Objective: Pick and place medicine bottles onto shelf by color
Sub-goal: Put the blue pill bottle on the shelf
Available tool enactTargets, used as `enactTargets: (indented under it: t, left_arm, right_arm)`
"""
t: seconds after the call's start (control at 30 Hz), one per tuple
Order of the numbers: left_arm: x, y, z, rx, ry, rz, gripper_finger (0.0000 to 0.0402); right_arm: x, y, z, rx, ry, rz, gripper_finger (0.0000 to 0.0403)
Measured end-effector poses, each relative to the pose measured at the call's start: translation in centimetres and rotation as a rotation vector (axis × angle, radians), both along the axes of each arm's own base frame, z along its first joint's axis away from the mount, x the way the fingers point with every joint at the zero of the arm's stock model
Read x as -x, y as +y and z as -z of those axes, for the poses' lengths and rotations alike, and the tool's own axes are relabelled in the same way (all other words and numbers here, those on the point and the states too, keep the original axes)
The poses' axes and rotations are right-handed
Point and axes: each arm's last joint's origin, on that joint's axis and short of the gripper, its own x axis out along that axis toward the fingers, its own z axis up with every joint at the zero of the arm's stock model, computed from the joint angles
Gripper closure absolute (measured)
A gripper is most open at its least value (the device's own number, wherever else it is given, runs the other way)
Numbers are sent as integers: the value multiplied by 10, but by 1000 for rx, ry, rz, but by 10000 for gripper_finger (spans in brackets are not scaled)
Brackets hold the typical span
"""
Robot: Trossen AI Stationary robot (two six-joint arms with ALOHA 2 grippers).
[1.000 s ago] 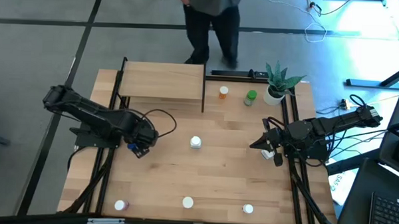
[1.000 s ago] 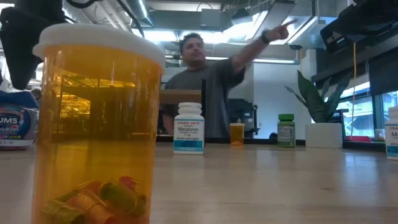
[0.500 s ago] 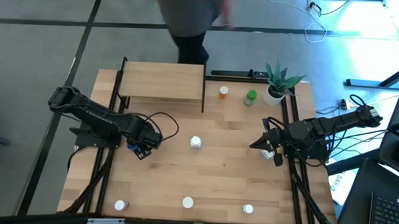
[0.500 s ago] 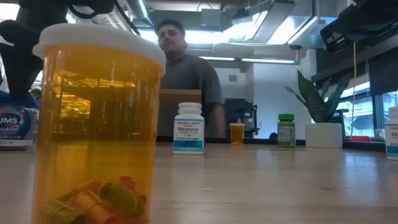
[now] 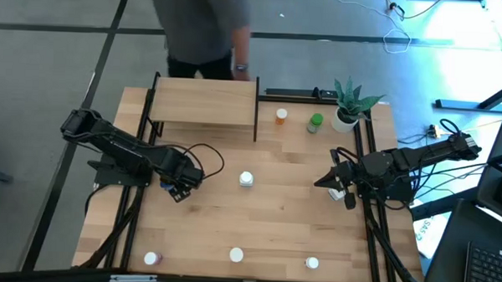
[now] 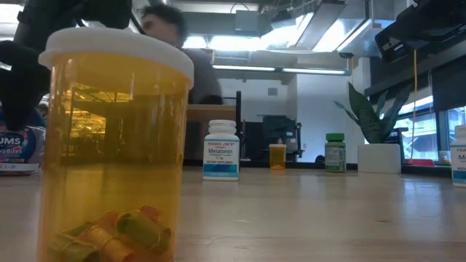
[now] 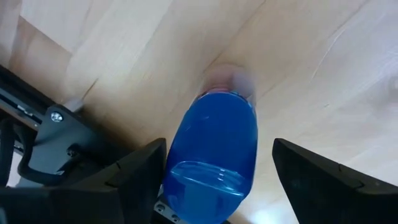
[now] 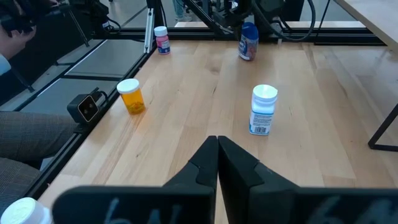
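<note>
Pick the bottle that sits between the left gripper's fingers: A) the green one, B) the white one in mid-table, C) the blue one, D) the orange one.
C: the left wrist view shows the blue bottle between the left gripper fingers, standing on the tabletop.

you can read "trader joe's melatonin" on the white bottle (image 6: 221, 151) mid-worktop, and "ums" on the blue bottle (image 6: 20, 148) at far left; smaller print stays unreadable.
</note>
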Motion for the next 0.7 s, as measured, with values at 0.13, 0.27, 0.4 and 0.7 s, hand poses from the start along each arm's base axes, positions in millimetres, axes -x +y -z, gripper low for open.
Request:
enactTargets:
  t: [0.13, 0.27, 0.4, 0.7]
  left_arm:
    - [0, -1, 0, -1, -2, -19, 113]
    - [0, -1, 0, -10, -4, -18, 113]
    - [0, -1, 0, -10, -4, -19, 119]
    - [0, -1, 0, -10, -6, -19, 172]
  right_arm:
    - [0, 0, 0, 0, 0, 0, 389]
    - [0, 0, 0, 0, 0, 0, 389]
    - [0, 0, 0, 0, 0, 0, 389]
    - [0, 0, 0, 0, 0, 0, 389]
